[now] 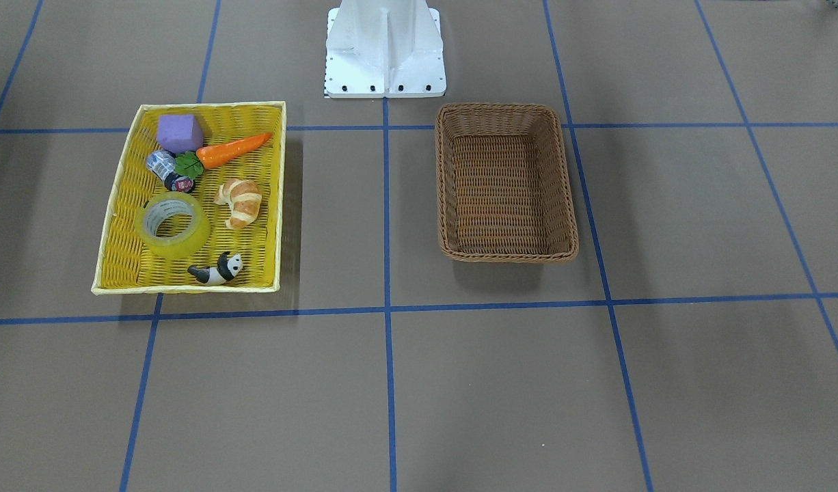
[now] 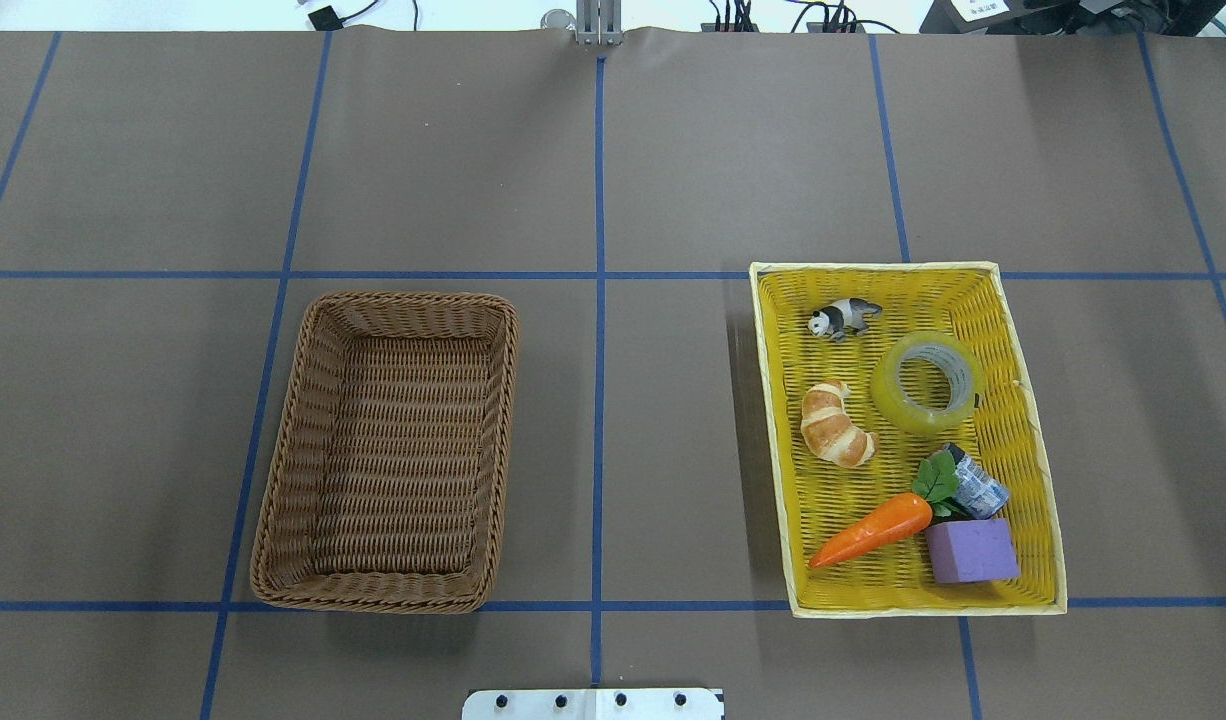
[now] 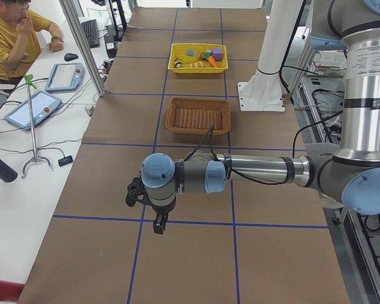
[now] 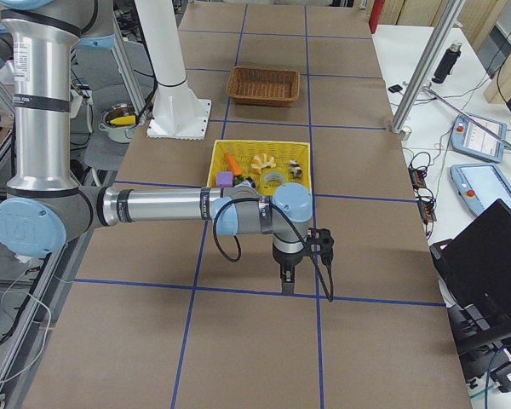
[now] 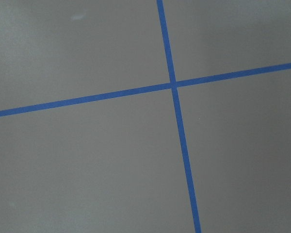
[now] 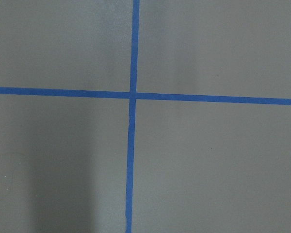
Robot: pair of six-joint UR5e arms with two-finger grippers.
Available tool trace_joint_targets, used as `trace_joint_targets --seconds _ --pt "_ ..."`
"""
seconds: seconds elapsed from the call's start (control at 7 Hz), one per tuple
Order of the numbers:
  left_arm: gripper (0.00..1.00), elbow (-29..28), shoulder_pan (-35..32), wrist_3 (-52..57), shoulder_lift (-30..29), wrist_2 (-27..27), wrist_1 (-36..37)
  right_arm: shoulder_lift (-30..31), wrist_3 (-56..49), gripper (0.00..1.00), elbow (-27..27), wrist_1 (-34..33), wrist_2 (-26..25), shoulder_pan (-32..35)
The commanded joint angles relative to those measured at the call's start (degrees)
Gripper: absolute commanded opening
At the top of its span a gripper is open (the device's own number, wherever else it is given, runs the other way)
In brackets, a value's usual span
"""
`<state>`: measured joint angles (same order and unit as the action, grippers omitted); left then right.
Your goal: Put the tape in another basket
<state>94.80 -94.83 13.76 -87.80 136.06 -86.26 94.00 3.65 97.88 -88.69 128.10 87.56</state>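
The tape [image 1: 188,240] lies flat in the yellow tray [image 1: 186,290], in the tray's half away from the robot base; it also shows in the overhead view [image 2: 895,398]. The brown wicker basket [image 1: 506,255] holds nothing and also shows in the overhead view [image 2: 285,470]. My left gripper [image 3: 158,225] shows only in the exterior left view, pointing down over bare table far from the basket; I cannot tell whether it is open. My right gripper [image 4: 288,281] shows only in the exterior right view, over bare table short of the tray; I cannot tell its state. Both wrist views show only table and blue lines.
The tray [image 2: 773,420] also holds a panda figure [image 2: 843,317], a croissant [image 2: 835,425], a carrot [image 2: 873,530], a purple block [image 2: 971,550] and a small black-and-silver cylinder [image 2: 976,485]. The white robot base [image 1: 385,48] stands between the two containers. An operator [image 3: 16,38] sits beside the table.
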Motion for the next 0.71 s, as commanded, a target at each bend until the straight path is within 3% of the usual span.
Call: trace_joint_targets --seconds 0.0,0.29,0.57 --pt "0.99 1.17 0.0 -0.48 -0.17 0.43 0.04 -0.04 0.04 1.0 -0.06 -0.08 -0.65 -0.81" --pt "0.99 2.06 0.0 -0.05 -0.26 -0.18 0.04 -0.83 0.39 1.0 0.55 1.75 0.57 -2.3" --pt "0.99 2.5 0.0 -0.39 -1.57 0.35 -0.13 -0.74 0.83 1.0 -0.14 17.77 0.92 -3.62"
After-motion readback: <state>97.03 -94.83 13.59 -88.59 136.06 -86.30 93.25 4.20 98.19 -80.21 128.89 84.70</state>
